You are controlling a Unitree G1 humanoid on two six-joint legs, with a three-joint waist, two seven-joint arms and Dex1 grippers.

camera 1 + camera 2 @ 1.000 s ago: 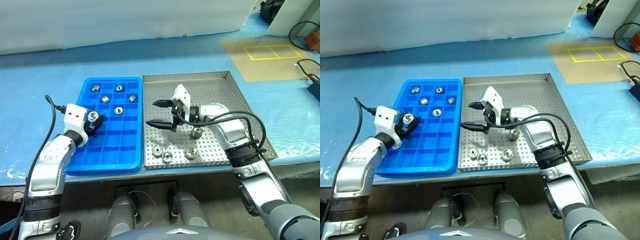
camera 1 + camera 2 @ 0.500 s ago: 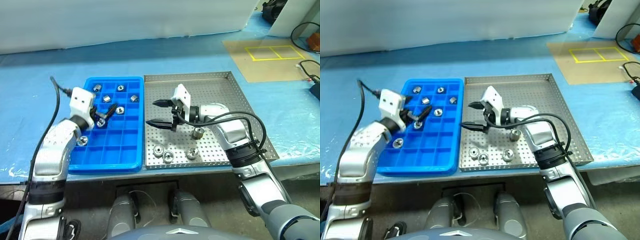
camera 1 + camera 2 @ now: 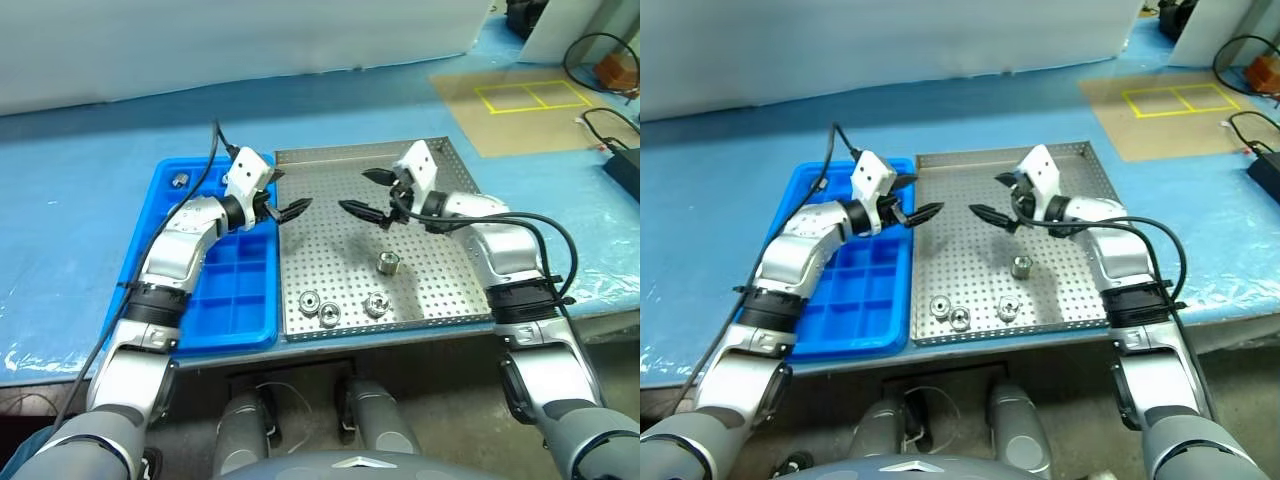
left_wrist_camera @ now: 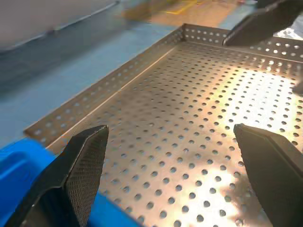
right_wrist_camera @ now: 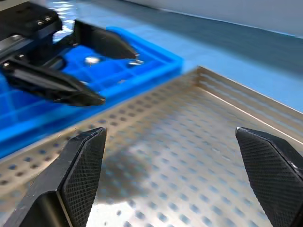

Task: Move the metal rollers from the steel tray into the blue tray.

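Observation:
The steel tray (image 3: 452,160) lies mid-table with several metal rollers on it: one upright (image 3: 388,263) and three near the front rim (image 3: 310,300), (image 3: 329,314), (image 3: 376,304). The blue tray (image 3: 238,300) sits against its left side; one roller (image 3: 180,180) shows in its far corner, and my left arm covers other compartments. My left gripper (image 3: 288,195) hovers open and empty over the steel tray's far left part. Facing it, my right gripper (image 3: 355,190) hangs open and empty above the tray's far middle. The wrist views show both sets of fingers (image 4: 85,161) (image 5: 85,165) spread over bare perforated floor.
A tan mat with a yellow taped rectangle (image 3: 520,98) lies at the back right. Cables and a black device (image 3: 615,140) sit at the right edge. The table is covered in blue sheeting, with a white wall behind.
My left gripper let a roller go into the blue tray, opened, and swung right to the steel tray's far left. My right gripper moved right and farther back. The camera view has shifted.

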